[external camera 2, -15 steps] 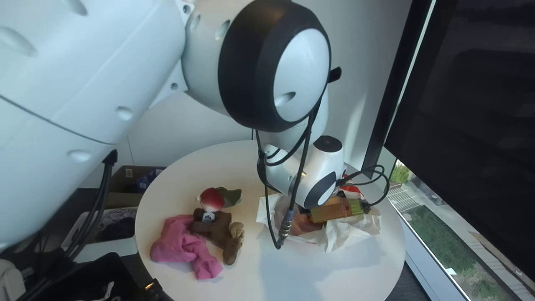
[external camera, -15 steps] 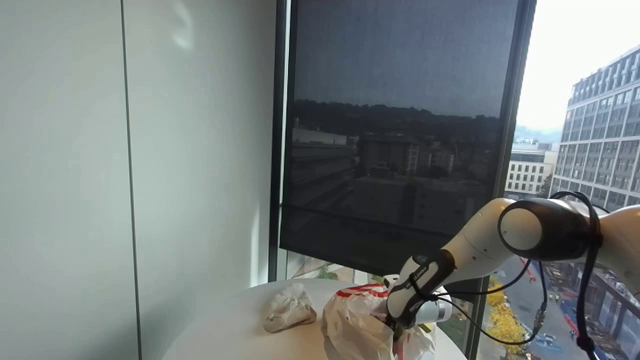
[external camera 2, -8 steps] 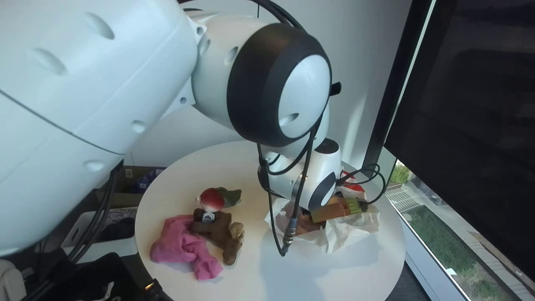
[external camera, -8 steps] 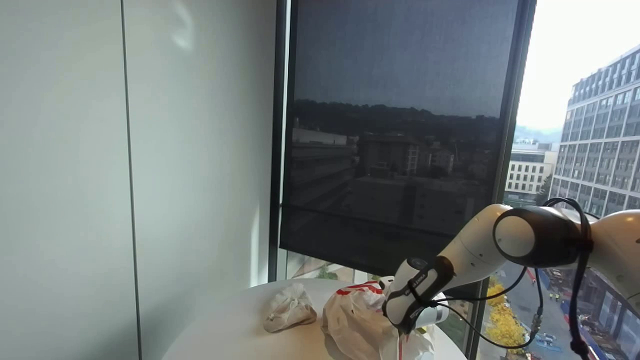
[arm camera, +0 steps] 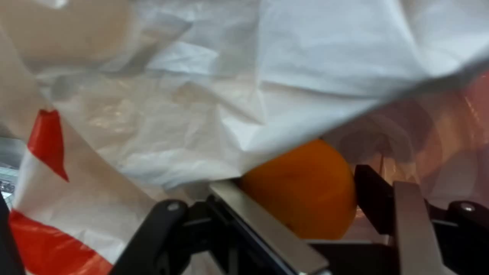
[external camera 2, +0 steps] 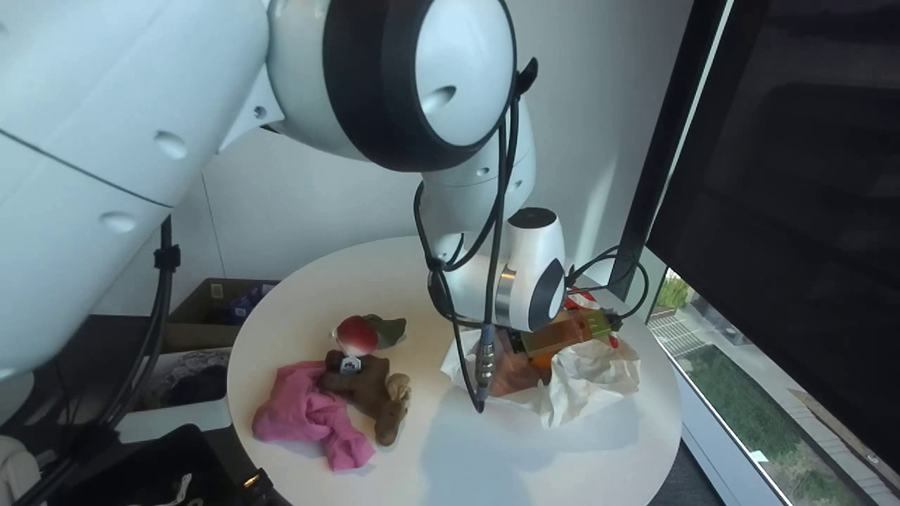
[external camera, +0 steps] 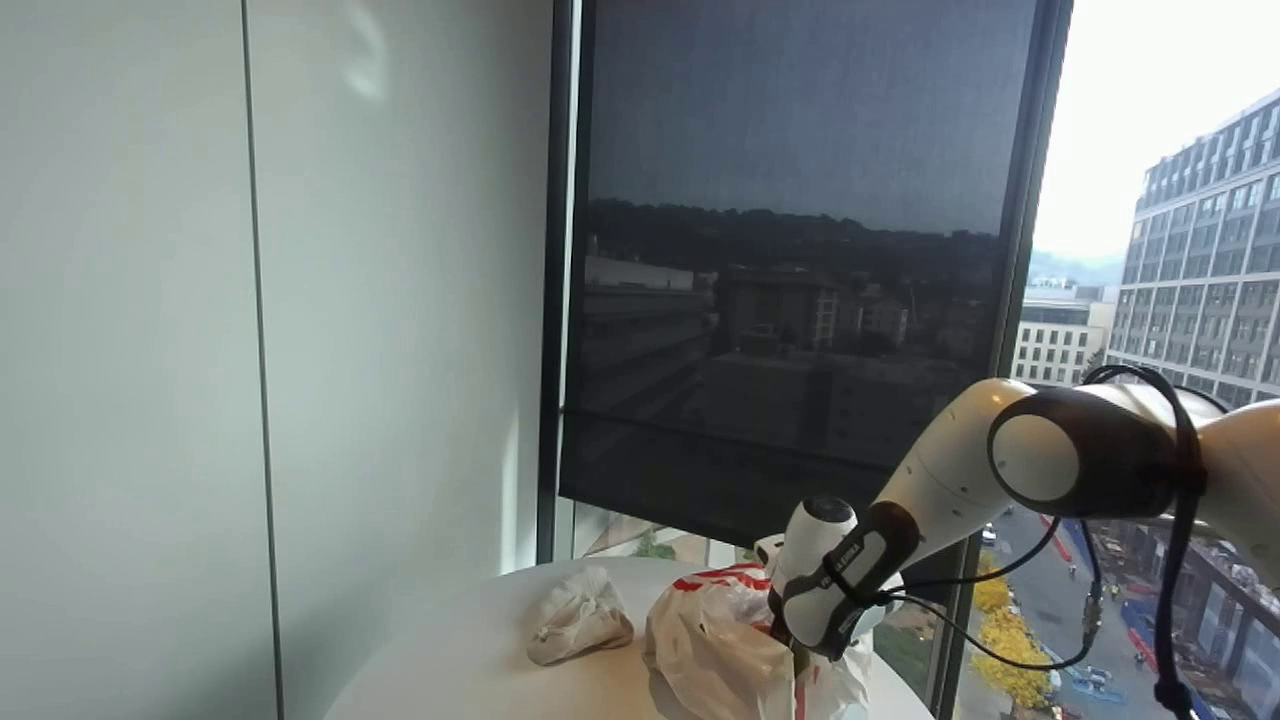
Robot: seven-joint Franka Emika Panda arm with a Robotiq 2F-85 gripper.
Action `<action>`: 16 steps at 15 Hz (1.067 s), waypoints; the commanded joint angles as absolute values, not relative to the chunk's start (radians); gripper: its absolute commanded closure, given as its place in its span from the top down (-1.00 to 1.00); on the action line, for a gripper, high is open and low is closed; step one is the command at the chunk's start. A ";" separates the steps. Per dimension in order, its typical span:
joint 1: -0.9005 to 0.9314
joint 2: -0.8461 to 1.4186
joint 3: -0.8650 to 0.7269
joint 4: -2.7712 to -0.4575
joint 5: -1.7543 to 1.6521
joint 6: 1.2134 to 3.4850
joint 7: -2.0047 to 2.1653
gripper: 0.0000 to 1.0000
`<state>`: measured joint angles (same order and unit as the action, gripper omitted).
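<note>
The claw [arm camera: 300, 191], in the wrist view, is gripping a rounded orange object [arm camera: 311, 194], its fingers [arm camera: 267, 227] appearing to bear on opposite sides. The object is sitting within a plastic bag [external camera: 715, 650], a flap of film [arm camera: 237, 126] partly covering it from above. Likely faults: (a) the flap is hanging so near one fingertip that film may be becoming pinched, which could drag the whole bag along; (b) the curved, seemingly smooth surface may be offering little purchase, which could cause slipping; (c) a cable [external camera 2: 485, 358] is dangling before the bag and could catch its edge. Materials: the bag's thin, translucent white film is breaking into sharp creases and is bearing red print [arm camera: 47, 141]. On the pale, round desk [external camera 2: 394, 485], a pink cloth [external camera 2: 306, 414] is lying in soft folds against a brown plush toy [external camera 2: 367, 388].
</note>
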<state>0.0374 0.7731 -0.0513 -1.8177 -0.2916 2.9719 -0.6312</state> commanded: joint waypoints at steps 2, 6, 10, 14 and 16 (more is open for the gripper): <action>0.176 0.544 -0.144 -1.962 -0.358 2.661 -0.520 0.02; 0.204 0.407 -0.089 -2.009 -0.314 2.294 -0.587 0.02; 0.124 0.331 0.084 -2.048 -0.280 2.061 -0.674 0.02; 0.115 0.308 0.166 -2.096 -0.214 2.054 -0.764 0.02; 0.112 0.333 0.187 -2.121 -0.190 2.147 -0.790 0.02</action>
